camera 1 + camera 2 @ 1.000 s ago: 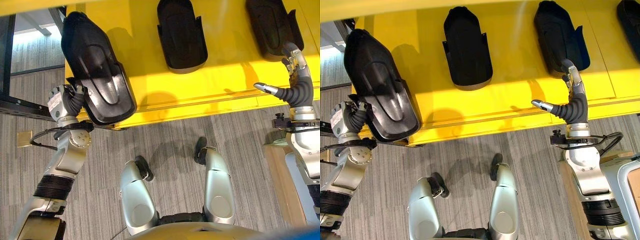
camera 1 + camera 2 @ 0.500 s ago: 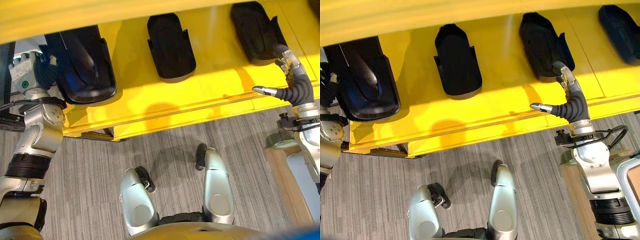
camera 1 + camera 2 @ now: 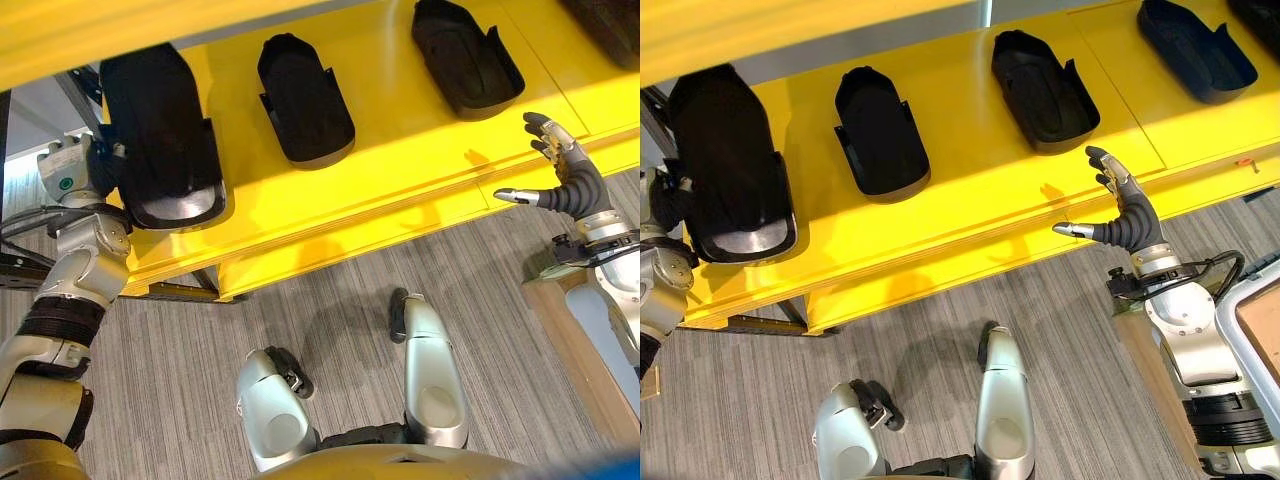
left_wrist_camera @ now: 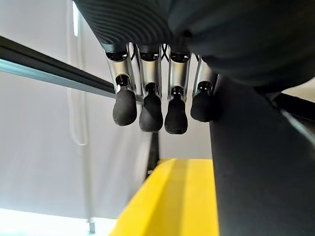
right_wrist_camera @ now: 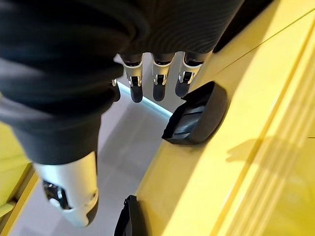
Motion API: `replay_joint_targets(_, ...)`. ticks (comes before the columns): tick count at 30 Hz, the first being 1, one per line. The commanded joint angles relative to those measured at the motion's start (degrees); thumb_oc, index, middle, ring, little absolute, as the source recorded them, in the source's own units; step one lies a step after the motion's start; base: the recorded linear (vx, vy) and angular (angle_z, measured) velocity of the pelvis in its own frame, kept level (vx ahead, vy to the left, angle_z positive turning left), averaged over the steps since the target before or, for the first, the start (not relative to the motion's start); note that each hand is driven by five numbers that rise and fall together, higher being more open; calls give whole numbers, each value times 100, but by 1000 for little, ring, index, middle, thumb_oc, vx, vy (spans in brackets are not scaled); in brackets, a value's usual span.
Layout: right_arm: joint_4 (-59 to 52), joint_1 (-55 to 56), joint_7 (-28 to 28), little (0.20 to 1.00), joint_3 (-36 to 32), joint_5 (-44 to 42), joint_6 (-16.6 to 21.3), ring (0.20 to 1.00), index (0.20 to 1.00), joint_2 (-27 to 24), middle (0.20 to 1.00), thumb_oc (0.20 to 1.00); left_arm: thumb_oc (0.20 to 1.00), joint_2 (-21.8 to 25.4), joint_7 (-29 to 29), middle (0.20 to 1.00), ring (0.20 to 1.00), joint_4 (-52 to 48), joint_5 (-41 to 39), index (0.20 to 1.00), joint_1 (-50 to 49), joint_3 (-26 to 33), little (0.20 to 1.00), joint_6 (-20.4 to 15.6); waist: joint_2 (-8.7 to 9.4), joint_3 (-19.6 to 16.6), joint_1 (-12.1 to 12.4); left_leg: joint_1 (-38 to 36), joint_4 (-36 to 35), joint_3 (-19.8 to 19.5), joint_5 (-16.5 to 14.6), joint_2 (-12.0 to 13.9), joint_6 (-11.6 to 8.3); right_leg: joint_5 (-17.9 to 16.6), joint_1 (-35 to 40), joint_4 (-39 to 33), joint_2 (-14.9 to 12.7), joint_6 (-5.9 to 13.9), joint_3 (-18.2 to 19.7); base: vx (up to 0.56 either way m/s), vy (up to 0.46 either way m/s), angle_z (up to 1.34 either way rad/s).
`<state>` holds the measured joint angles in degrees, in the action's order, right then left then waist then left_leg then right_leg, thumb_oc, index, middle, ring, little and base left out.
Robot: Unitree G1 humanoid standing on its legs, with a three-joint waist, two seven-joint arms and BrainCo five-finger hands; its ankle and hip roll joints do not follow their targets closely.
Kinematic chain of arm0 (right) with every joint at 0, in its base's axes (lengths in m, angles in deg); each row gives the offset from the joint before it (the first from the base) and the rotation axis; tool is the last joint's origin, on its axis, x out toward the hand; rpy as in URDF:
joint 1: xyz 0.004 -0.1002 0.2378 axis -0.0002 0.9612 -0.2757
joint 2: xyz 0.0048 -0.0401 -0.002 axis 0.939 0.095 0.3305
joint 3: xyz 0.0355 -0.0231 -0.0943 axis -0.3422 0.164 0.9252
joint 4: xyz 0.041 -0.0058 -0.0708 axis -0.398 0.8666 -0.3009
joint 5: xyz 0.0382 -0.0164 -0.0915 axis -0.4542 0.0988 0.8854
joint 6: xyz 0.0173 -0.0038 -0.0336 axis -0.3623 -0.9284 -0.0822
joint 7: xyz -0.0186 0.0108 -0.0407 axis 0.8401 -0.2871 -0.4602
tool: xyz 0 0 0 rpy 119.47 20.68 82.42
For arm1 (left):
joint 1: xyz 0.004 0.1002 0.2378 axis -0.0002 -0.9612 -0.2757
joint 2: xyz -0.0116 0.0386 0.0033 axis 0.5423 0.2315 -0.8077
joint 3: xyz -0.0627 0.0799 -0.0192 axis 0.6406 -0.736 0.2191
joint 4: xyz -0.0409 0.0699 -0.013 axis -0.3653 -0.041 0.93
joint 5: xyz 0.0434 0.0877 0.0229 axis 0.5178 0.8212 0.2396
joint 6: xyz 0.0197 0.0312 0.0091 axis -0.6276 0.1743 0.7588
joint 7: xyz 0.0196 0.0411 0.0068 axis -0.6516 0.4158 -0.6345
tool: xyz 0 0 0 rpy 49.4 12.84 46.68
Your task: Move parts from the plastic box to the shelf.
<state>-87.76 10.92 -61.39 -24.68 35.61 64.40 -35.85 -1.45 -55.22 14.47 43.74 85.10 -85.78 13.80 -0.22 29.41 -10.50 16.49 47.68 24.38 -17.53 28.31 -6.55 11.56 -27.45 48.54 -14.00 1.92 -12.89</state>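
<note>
left hand's fingers (image 4: 150, 112) beside black part (image 4: 261, 167), above yellow shelf (image 4: 172, 201)

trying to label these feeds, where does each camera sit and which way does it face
Left eye view and right eye view: on the head, looking down at the yellow shelf and its black parts; both arms show, left hand at the leftmost part, right hand open.
Left wrist view: along the left hand's fingers beside that part, which all three share.
Right wrist view: along the right hand at a shelved part.

black parts (image 3: 1044, 92) on yellow shelf (image 3: 970, 200)
</note>
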Motion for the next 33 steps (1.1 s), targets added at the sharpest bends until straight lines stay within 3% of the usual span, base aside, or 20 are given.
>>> replay_joint_targets(1, -74, -19, -24, 1000, -51, -109, 284, 1000, 1000, -5, 1000, 1000, 200, 160, -305, 200, 200, -89, 18, 200, -99, 284, 200, 188, 114, -403, -17, 956, 12, 386, 1479, -291, 198, 367, 686, -264, 20, -105, -322, 31, -8, -8)
replay_joint_targets(15, 12, -30, -30, 1000, 44, -50, 216, 1000, 1000, 59, 1000, 1000, 200, 5, -273, 200, 200, 614, -72, 200, 69, 235, 200, 406, 183, -359, -33, 956, 126, 458, 1501, -219, 206, 357, 747, -247, 69, -133, -322, 20, -5, 1)
replay_joint_targets(33, 125, 108, 63, 1000, 91, -84, 176, 1000, 1000, 2, 1000, 1000, 200, 135, 212, 200, 200, 1154, 377, 200, 793, -168, 200, 678, 282, -269, -193, 883, 48, 581, 1554, -168, 203, 165, 916, -581, 217, -89, -220, 49, 1, -2)
